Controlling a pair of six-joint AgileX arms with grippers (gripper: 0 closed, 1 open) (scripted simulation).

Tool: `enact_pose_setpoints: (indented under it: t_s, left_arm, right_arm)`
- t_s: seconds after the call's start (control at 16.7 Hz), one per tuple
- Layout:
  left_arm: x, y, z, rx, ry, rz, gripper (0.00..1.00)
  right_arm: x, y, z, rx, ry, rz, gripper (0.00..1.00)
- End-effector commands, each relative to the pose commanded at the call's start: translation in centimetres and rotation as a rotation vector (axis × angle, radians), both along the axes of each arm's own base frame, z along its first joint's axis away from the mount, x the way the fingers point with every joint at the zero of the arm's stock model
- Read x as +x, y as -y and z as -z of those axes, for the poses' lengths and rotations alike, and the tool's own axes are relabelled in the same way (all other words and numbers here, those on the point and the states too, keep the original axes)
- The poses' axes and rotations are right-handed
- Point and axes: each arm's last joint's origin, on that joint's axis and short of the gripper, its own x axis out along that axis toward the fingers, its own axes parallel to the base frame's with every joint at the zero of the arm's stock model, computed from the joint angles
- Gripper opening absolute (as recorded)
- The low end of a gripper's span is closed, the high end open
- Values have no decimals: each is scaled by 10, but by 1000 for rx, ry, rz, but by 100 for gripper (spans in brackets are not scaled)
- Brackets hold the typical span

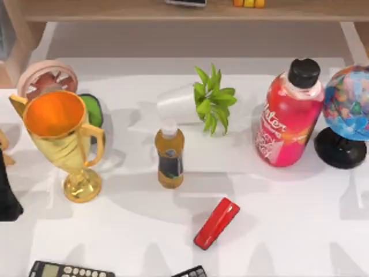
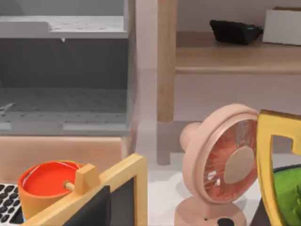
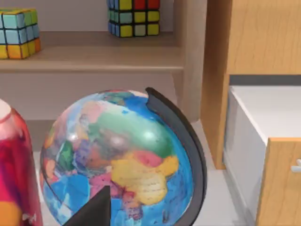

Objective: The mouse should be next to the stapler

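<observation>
Looking at the top view, the slim glossy red stapler [image 1: 217, 223] lies flat on the white counter [image 1: 300, 231], front and centre and angled on a diagonal. It has bare surface on both long sides, so my guess is the mouse is meant to land in one of those gaps. The top view's right side looks roomier. The small amber bottle with the white cap [image 1: 170, 158] stands upright just behind and to the left of the stapler, near but not touching. It's the one thing I'd worry about clipping on the way in. All the tall stuff sits further back and out of the way: the gold trophy cup [image 1: 63, 138], the big pink bottle with the black cap [image 1: 288, 115] and the multicoloured globe [image 1: 349, 109]. The left arm [image 1: 7, 196] sits at the left edge, its wrist facing the pink desk fan [image 2: 225, 169]. The right gripper [image 3: 91, 212] hangs close to the globe. Honestly can't tell whether either gripper's fingers are open or closed.
</observation>
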Motion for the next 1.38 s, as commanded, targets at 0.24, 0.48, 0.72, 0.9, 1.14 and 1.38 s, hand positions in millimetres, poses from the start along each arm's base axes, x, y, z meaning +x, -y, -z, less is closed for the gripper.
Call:
enact_pose_setpoints:
  t_s: [0.24,0.48,0.72,0.9,1.14,1.38]
  left_arm:
    - [0,0,0,0,0,0,100]
    - [0,0,0,0,0,0,100]
    - [0,0,0,0,0,0,100]
    - [0,0,0,0,0,0,100]
    - [0,0,0,0,0,0,100]
    - [0,0,0,0,0,0,100]
  right_arm:
    - [0,0,-6,-6,-14,4,100]
    - [4,4,-41,-46,-106,27,100]
    - [25,10,-98,-108,-271,58,100]
    - [60,21,-143,-158,-429,76,100]
    - [134,46,-184,-214,-666,74,100]
    - [222,83,-184,-245,-911,35,100]
